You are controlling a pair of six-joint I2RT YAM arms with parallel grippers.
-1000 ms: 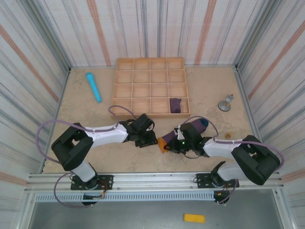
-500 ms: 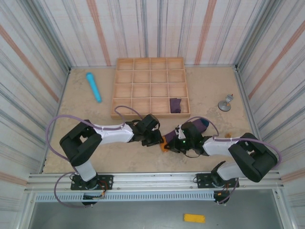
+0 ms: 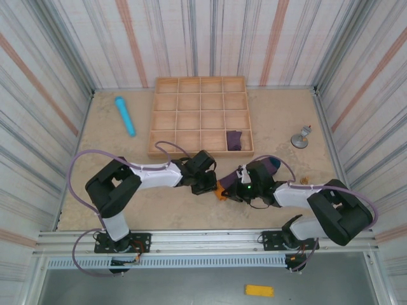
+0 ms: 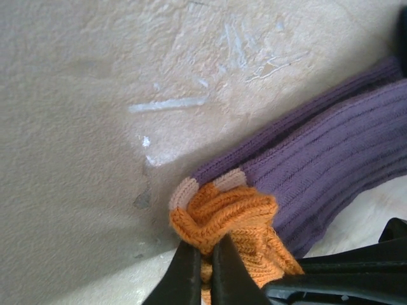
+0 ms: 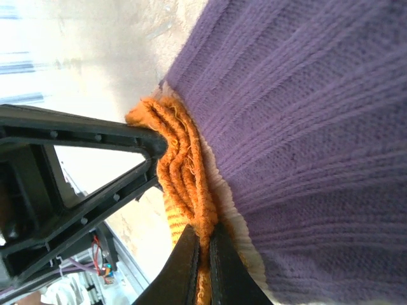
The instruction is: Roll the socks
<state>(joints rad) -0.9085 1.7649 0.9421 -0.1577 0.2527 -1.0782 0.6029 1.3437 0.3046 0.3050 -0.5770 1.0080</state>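
One of the socks [image 3: 254,170] lies on the table between the arms, purple with an orange cuff [image 3: 220,189] and a teal toe [image 3: 272,164]. My left gripper [image 3: 213,186] is shut on a fold of that orange cuff [image 4: 222,213], its tips [image 4: 203,251] pinching the knit. From the other side my right gripper [image 3: 231,190] is shut on the same cuff [image 5: 181,165], fingers closed [image 5: 203,238] beside the purple ribbed body [image 5: 305,127]. A second purple sock [image 3: 234,140] sits bundled in a front-row compartment of the tray.
The wooden grid tray [image 3: 154,121] stands at the back middle. A light blue cylinder [image 3: 124,115] lies left of it. A small metal piece [image 3: 301,138] rests at the right, near the striped wall. Both grippers almost touch over the cuff.
My left gripper has slid right to the sock's orange cuff and shut on it. The right gripper has stayed shut on the cuff, barely moving.
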